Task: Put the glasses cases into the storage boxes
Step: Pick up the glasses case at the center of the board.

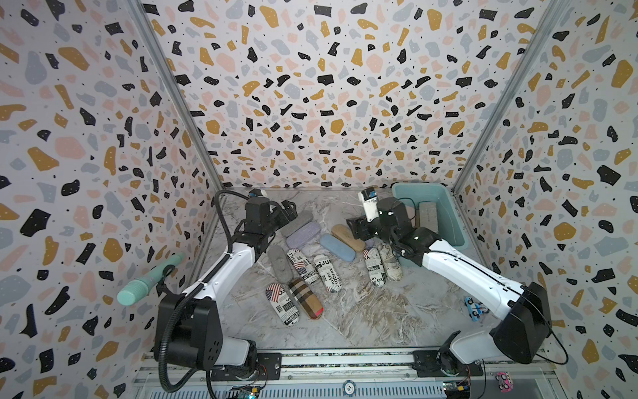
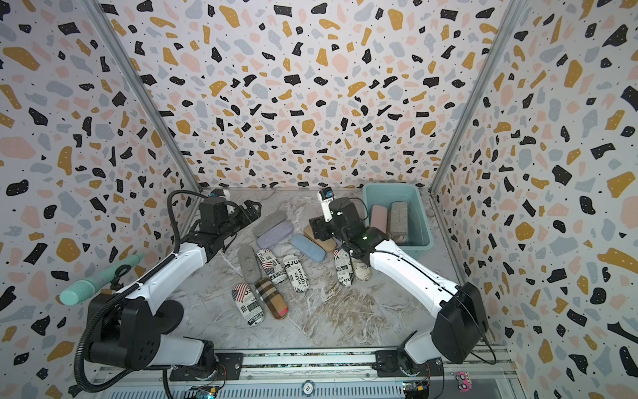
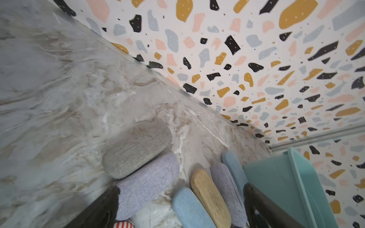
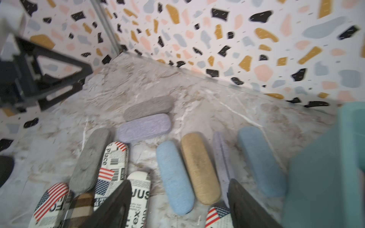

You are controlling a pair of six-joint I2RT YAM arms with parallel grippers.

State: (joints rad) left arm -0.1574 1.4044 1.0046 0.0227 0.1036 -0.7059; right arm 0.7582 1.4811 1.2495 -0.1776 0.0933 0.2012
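Pick-up step in hand: right gripper (image 4: 178, 184) spread, empty, over tan case (image 4: 199, 167) near tub (image 2: 390, 187); left gripper (image 2: 252, 209) spread, empty. Next: descend, pinch across its width

**Surface and Material Record**

Grey case (image 3: 137, 148), lilac case (image 3: 146, 181), blue case (image 3: 189, 207), tan case (image 3: 209, 195): matt woven cloth, coarse grain.
Newspaper-print case (image 4: 112, 169): smooth printed covering, slight sheen.
Storage box (image 3: 276, 181): teal plastic, smooth, semi-gloss.
Desk (image 3: 59, 98): marble-pattern top, smooth.
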